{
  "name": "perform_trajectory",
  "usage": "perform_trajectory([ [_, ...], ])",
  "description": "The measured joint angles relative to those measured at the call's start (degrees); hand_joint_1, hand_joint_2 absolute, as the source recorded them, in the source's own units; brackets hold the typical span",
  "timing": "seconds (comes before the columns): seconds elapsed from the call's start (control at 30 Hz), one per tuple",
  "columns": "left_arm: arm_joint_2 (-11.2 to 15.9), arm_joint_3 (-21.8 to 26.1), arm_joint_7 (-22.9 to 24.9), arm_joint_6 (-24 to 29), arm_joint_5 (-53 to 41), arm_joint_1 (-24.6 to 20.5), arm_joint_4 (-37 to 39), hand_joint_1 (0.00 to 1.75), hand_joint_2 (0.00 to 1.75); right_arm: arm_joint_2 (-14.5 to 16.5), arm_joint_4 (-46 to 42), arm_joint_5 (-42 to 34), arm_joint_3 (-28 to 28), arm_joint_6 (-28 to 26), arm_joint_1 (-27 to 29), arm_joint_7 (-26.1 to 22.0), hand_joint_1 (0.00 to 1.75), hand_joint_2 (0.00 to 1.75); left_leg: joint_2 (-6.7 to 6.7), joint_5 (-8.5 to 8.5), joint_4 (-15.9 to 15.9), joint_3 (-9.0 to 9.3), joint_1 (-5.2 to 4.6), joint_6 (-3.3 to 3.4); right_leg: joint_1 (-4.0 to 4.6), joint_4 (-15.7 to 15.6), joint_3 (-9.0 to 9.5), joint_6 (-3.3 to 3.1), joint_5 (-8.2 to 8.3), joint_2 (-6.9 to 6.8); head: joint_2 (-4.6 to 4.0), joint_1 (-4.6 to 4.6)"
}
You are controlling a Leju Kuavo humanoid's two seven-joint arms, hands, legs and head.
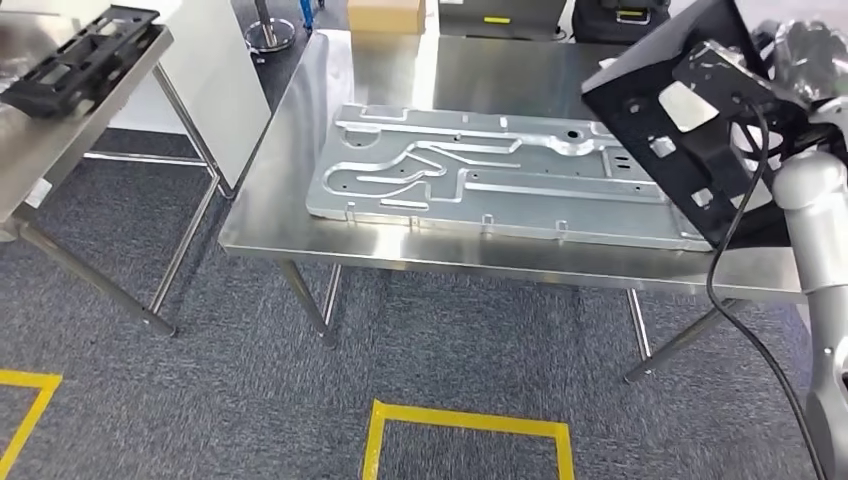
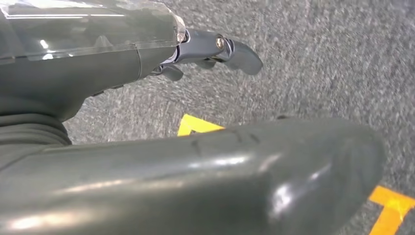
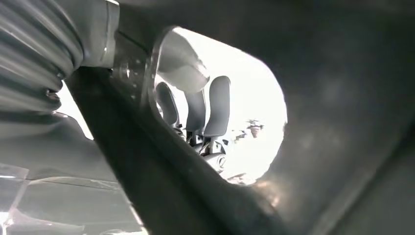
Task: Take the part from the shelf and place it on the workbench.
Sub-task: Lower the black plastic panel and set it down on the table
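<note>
My right hand (image 1: pixel 800 55) holds a black, flat plastic part (image 1: pixel 690 130) with cut-outs, tilted in the air over the right end of the steel workbench (image 1: pixel 400 252). In the right wrist view its dark fingers (image 3: pixel 205 107) reach through an opening in the black part (image 3: pixel 333 98). A cable hangs from the right arm in front of the part. My left hand (image 2: pixel 147 54) hangs over grey carpet with nothing in it, its fingers (image 2: pixel 230 49) loosely apart from the thumb.
A large stamped silver metal panel (image 1: pixel 480 170) lies across the workbench. At the left stands a steel shelf table (image 1: pixel 60 140) bearing another black part (image 1: pixel 85 50). A cardboard box (image 1: pixel 385 14) sits beyond the bench. Yellow tape (image 1: pixel 465 422) marks the carpet.
</note>
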Motion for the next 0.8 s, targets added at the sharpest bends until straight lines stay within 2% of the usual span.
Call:
perform_trajectory([
  [0.03, 0.0, 0.0, 0.0, 0.0, 0.0, 0.0, 0.0, 0.0, 0.0, 0.0, -0.1, 0.1, 0.0, 0.0, -0.1, 0.0, 1.75, 1.75, -0.23, -0.12, -0.3, 0.71, 0.1, 0.27, -0.11, 1.0, -0.28, 0.24, -0.48, -0.05, 0.0, 0.01],
  [0.07, 0.0, 0.0, 0.0, 0.0, 0.0, -0.1, 0.0, 0.0, 0.0, -0.1, -0.2, 0.1, 0.0, 0.1, -0.3, 0.0, 1.75, 1.75, -0.49, -0.21, -0.6, 1.35, 0.21, 0.47, -0.21, 3.2, -1.35, 0.44, -1.36, -0.01, 0.0, 0.02],
  [0.1, 0.0, 0.0, 0.0, 0.0, 0.0, -0.1, 0.0, 0.0, 0.0, -0.2, -0.2, -0.1, 0.0, 0.3, -0.4, 0.0, 1.75, 1.75, -0.73, -0.45, -0.7, 1.8, 0.26, 0.64, -0.32, 6.4, -3.16, 0.6, -2.51, 0.12, 0.0, 0.03],
  [0.17, -0.1, 0.0, 0.0, 0.0, 0.0, -0.2, 0.0, 0.0, 0.0, -0.3, -0.1, -0.5, -0.1, 0.8, -0.4, -0.2, 1.75, 1.75, -1.21, -1.17, -0.7, 2.55, 0.29, 0.8, -0.45, 13.3, -7.98, 0.85, -4.84, 0.29, 0.0, 0.04],
  [0.2, -0.1, 0.0, 0.0, 0.0, 0.0, -0.1, 0.0, 0.0, 0.0, -0.3, 0.0, -0.7, -0.1, 1.1, -0.4, -0.3, 1.75, 1.75, -1.42, -1.62, -0.6, 2.99, 0.3, 0.76, -0.54, 14.9, -9.75, 0.98, -4.99, 0.3, 0.0, 0.04],
  [0.23, -0.1, 0.0, 0.0, 0.0, 0.0, 0.0, 0.0, 0.0, 0.0, -0.3, 0.0, -0.8, -0.1, 1.3, -0.3, -0.5, 1.75, 1.75, -1.59, -2.12, -0.5, 3.51, 0.32, 0.67, -0.61, 14.4, -10.58, 1.09, -3.97, 0.29, 0.0, 0.04],
  [0.27, -0.2, 0.0, 0.0, 0.0, 0.0, 0.0, 0.0, 0.0, 0.0, -0.4, 0.1, -1.0, -0.1, 1.4, -0.3, -0.7, 1.75, 1.75, -1.76, -2.7, -0.4, 4.13, 0.35, 0.53, -0.69, 11.9, -10.43, 1.16, -1.63, 0.28, 0.0, 0.04],
  [0.33, -0.3, 0.0, 0.0, 0.0, 0.0, 0.1, 0.0, 0.0, 0.0, -0.6, 0.2, -1.1, -0.1, 1.6, -0.3, -1.1, 1.75, 1.75, -2.05, -3.85, -0.1, 5.32, 0.37, 0.13, -0.75, 4.8, -8.87, 1.14, 4.09, 0.28, -0.01, 0.04],
  [0.37, -0.4, 0.0, 0.0, 0.0, 0.0, 0.1, 0.0, 0.0, 0.0, -0.8, 0.2, -1.1, -0.1, 1.7, -0.3, -1.2, 1.75, 1.75, -2.17, -4.33, 0.0, 5.61, 0.39, -0.14, -0.57, 2.0, -8.21, 0.9, 5.77, 0.31, -0.01, 0.04],
  [0.4, -0.4, 0.0, 0.0, 0.0, 0.0, 0.1, 0.0, 0.0, 0.0, -0.9, 0.3, -1.2, -0.1, 1.8, -0.2, -1.4, 1.75, 1.75, -2.23, -4.73, 0.2, 5.72, 0.39, -0.44, -0.37, 0.5, -7.96, 0.56, 6.62, 0.36, -0.01, 0.03],
  [0.5, -0.4, 0.1, 0.0, 0.0, 0.0, 0.1, 0.0, 0.0, 0.0, -1.0, 0.3, -1.3, -0.1, 1.8, -0.2, -1.5, 1.75, 1.75, -2.22, -5.76, 0.6, 6.0, 0.39, -1.46, -0.23, -0.3, -7.42, -0.62, 6.31, 0.53, -0.01, -0.01],
  [0.57, -0.4, 0.1, 0.0, 0.0, -0.1, 0.0, 0.0, 0.0, 0.0, -1.0, 0.0, -1.2, -0.1, 1.5, -0.2, -1.4, 1.75, 1.75, -1.94, -7.06, 3.1, 5.19, 0.49, -2.2, -0.43, -0.4, -6.53, -1.29, 5.73, 0.5, -0.01, -0.01],
  [0.6, -0.4, 0.0, 0.0, -0.1, -0.2, -0.1, 0.0, 0.0, 0.0, -1.0, -0.2, -1.1, -0.1, 1.5, -0.1, -1.2, 1.75, 1.75, -1.73, -8.25, 6.2, 3.63, 0.66, -2.58, -0.45, -0.5, -6.08, -1.54, 5.44, 0.46, -0.01, -0.02],
  [0.67, -0.4, 0.0, 0.1, -0.1, -0.3, -0.1, 0.0, 0.0, 0.0, -1.0, -0.7, -0.9, -0.1, 1.4, 0.3, -0.8, 1.75, 1.75, -1.44, -10.99, 14.2, -1.02, 1.0, -3.23, -0.38, -0.4, -5.3, -1.84, 4.74, 0.42, 0.0, -0.03],
  [0.7, -0.4, 0.0, 0.1, -0.1, -0.4, 0.0, 0.0, 0.0, 0.0, -0.9, -0.9, -0.8, -0.1, 1.4, 0.7, -0.6, 1.75, 1.75, -1.38, -11.57, 17.1, -3.05, 1.13, -3.39, -0.36, -0.4, -4.87, -1.83, 4.38, 0.42, 0.0, -0.03],
  [0.73, -0.4, 0.0, 0.1, -0.1, -0.4, 0.0, 0.0, 0.0, 0.0, -0.9, -1.1, -0.7, -0.1, 1.3, 1.0, -0.4, 1.75, 1.75, -1.35, -11.07, 17.9, -4.18, 1.19, -3.42, -0.37, -0.4, -4.39, -1.77, 3.99, 0.43, 0.0, -0.03],
  [0.77, -0.4, 0.0, 0.1, -0.1, -0.4, 0.1, 0.0, 0.0, 0.0, -0.8, -1.4, -0.7, -0.1, 1.3, 1.3, -0.3, 1.75, 1.75, -1.34, -9.35, 16.5, -4.25, 1.22, -3.33, -0.4, -0.4, -3.81, -1.67, 3.58, 0.44, 0.0, -0.03],
  [0.8, -0.4, 0.0, 0.1, -0.1, -0.4, 0.1, 0.0, 0.0, 0.0, -0.8, -1.6, -0.7, -0.1, 1.3, 1.5, -0.3, 1.75, 1.75, -1.32, -6.67, 13.2, -3.35, 1.23, -3.17, -0.42, -0.4, -3.15, -1.54, 3.14, 0.43, 0.0, -0.03],
])
